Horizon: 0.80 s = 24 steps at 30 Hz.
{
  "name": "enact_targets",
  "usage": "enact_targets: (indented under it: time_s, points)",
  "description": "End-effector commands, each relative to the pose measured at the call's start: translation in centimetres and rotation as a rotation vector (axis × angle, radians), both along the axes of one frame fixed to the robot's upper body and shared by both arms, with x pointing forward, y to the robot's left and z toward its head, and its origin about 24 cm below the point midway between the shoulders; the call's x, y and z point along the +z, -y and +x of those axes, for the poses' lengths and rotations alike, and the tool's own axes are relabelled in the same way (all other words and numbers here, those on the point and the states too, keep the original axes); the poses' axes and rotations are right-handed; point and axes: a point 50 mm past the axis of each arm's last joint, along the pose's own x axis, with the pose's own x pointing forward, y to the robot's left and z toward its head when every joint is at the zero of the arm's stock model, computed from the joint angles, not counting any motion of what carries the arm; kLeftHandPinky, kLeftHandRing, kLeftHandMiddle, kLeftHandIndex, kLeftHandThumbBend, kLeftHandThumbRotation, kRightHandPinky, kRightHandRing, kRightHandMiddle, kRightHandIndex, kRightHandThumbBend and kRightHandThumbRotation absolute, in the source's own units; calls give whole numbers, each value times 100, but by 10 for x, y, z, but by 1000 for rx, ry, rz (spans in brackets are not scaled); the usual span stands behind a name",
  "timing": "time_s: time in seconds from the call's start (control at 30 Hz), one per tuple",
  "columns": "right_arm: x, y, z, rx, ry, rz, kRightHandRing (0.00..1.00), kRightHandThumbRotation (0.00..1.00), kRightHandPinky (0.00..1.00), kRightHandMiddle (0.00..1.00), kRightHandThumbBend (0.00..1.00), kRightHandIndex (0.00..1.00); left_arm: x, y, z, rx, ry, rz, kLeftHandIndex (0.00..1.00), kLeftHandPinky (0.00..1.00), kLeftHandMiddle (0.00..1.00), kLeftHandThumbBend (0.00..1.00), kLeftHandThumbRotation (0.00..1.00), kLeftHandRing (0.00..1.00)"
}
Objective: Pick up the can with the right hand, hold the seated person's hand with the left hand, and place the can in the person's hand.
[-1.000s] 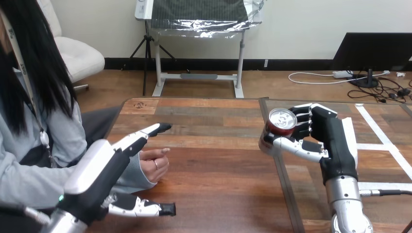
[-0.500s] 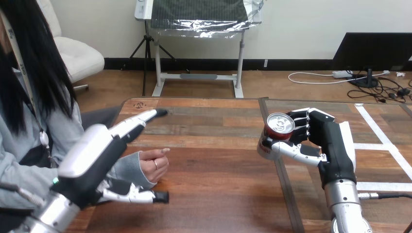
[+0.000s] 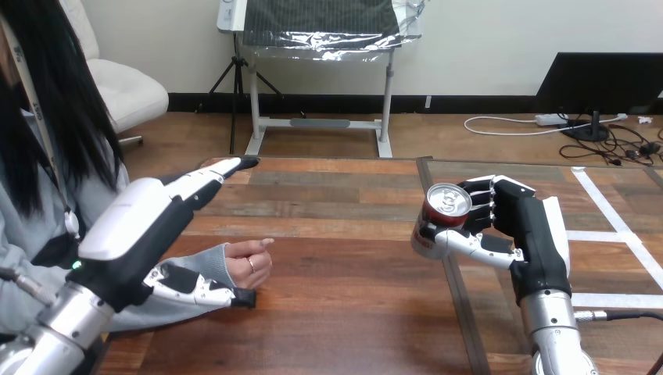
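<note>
Your left hand [image 3: 141, 226] was spread wide: fingers [image 3: 205, 178] straight and pointing toward the table's far left corner, thumb [image 3: 199, 291] stretched out low over the wood. It gripped nothing. The person's hand [image 3: 249, 266] lay loosely curled on the table [image 3: 344, 312] just past the thumb tip. Its grey sleeve [image 3: 209, 264] sat in the gap between your thumb and fingers. I couldn't tell whether the thumb touched the sleeve. The fingers stood well above it, not wrapped round.

Versus a second ago, you had swung the left hand up and forward toward the left. The fingertips went a little farther, to the table's far edge, and the thumb tip moved forward to just beside the person's hand. The person's hand had not moved.

Your right hand [image 3: 532, 226] was clamped on the can [image 3: 436, 223], fingers curled round the far side and thumb across the near side. The can was held off the table, tilted with its top toward the camera, right of centre and well apart from the person's hand. Since the earlier frames you had eased it slightly left and down. The right forearm rose near-vertical from the bottom edge.
</note>
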Motion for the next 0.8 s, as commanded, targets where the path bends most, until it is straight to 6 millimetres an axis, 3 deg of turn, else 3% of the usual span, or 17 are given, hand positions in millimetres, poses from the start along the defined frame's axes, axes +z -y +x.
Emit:
enact_targets:
  time_s: [0.0,0.77]
  points:
    - [25,-8,14,24,130,27,41,0,36,48,81,51,14,-3,16,-5,32,62,91,81,90,100,24,88]
    - [26,-9,11,35,140,30,41,0,36,48,80,51,8,-21,37,26,-66,217,89,81,88,100,27,86]
